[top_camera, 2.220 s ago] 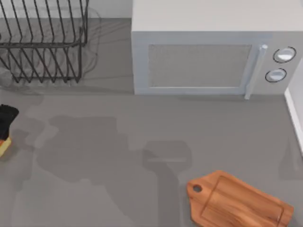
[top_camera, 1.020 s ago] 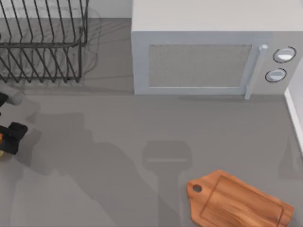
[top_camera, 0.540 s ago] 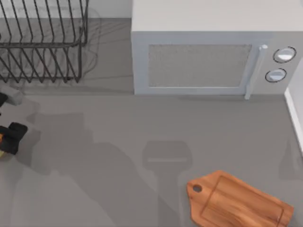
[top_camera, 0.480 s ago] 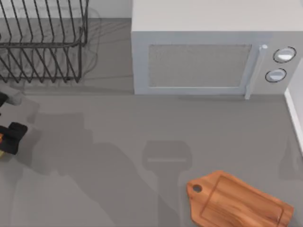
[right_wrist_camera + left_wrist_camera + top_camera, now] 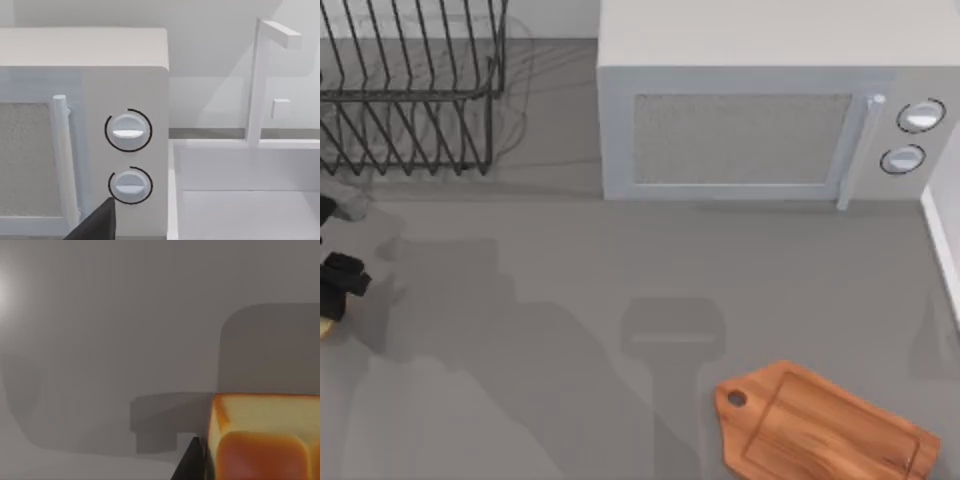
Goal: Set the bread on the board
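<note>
— Where is the bread (image 5: 262, 437) sitting?
— At the surface's (image 5: 570, 300) far left edge, in the left gripper (image 5: 338, 285); whether its jaws are clamping it, I cannot tell.
— And the board (image 5: 825, 425)?
— Lying bottom right.

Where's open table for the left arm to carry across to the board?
Bare grey table runs from the left gripper past the microwave front to the board. Crowded only at the back: dish rack and microwave.
</note>
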